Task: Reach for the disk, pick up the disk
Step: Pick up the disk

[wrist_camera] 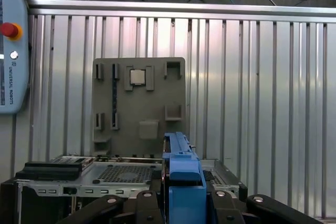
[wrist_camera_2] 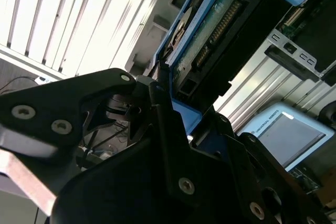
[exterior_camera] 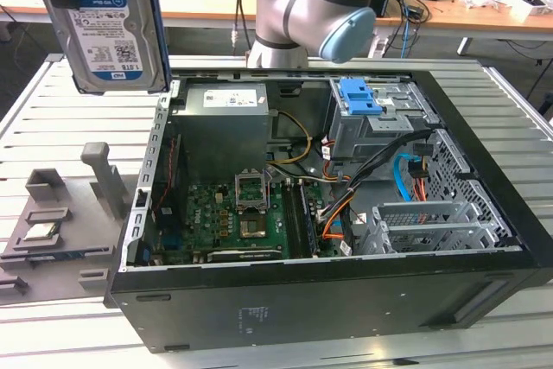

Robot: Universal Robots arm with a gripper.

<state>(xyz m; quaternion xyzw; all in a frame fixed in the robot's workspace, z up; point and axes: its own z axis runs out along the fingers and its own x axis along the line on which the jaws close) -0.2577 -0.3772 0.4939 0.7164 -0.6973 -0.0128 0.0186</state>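
Exterior view: you are looking at the disk [exterior_camera: 108,28] hanging in the air with its label facing out. It is sitting clear of the open case [exterior_camera: 346,308] and the table [exterior_camera: 52,110], and the arm [exterior_camera: 311,6] is standing behind the case.

Second wrist view: the pincer [wrist_camera_2: 163,90] is clamping narrow on the disk's blue frame, and the disk is sticking out beyond its fingers [wrist_camera_2: 105,85].

First wrist view: the blue edge is sitting between the pincer's two sides. The grey tray [wrist_camera: 139,103] and the case are lying well beyond the pincer, apart from the disk.

Judging from this, reaching and gripping are done and the disk is already lifted. Nothing of the task appears left.
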